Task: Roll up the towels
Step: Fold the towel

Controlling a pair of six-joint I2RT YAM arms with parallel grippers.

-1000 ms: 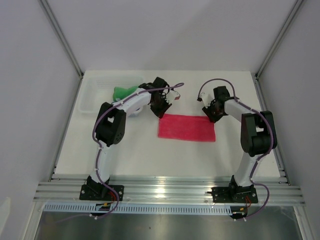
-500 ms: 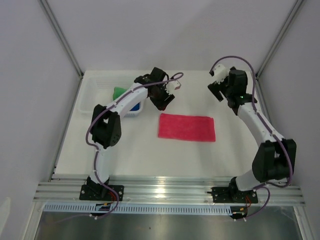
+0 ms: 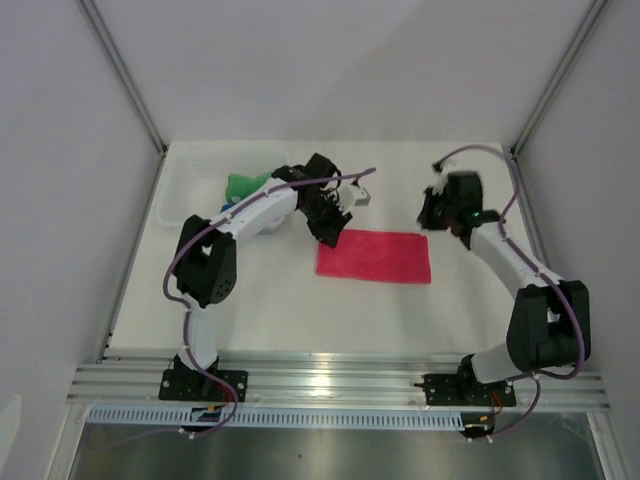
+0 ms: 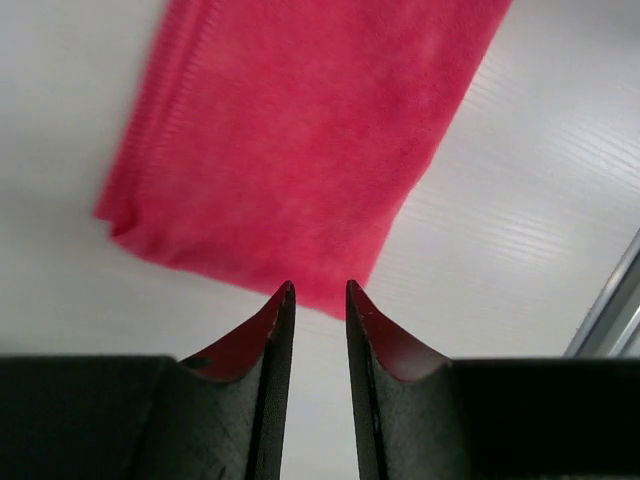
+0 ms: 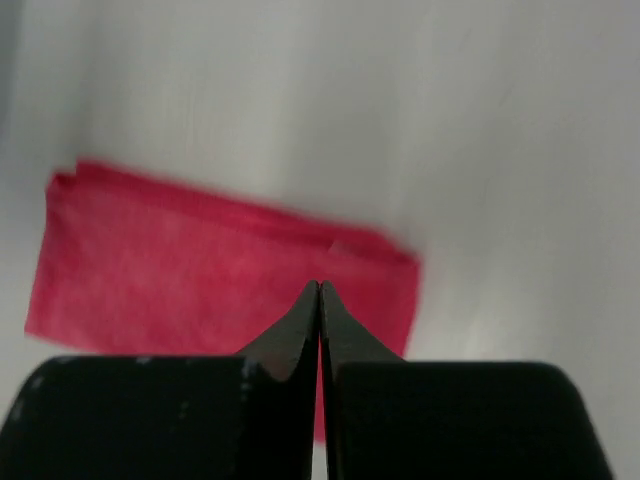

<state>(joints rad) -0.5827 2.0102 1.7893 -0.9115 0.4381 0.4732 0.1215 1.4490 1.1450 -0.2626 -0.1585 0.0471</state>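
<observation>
- Both arms have swung back in: left gripper now sits at the pink towel's far-left corner, right gripper by the far-right one.
- I see the pink towel flat on the table, unrolled.
- Left jaws: narrow gap, empty. Right jaws: pressed together, empty.
- Green towel in the white basket, far left.

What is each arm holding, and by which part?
Nothing: the left gripper has fingers slightly apart, the right gripper fingers shut, both empty; the pink towel lies flat.
</observation>
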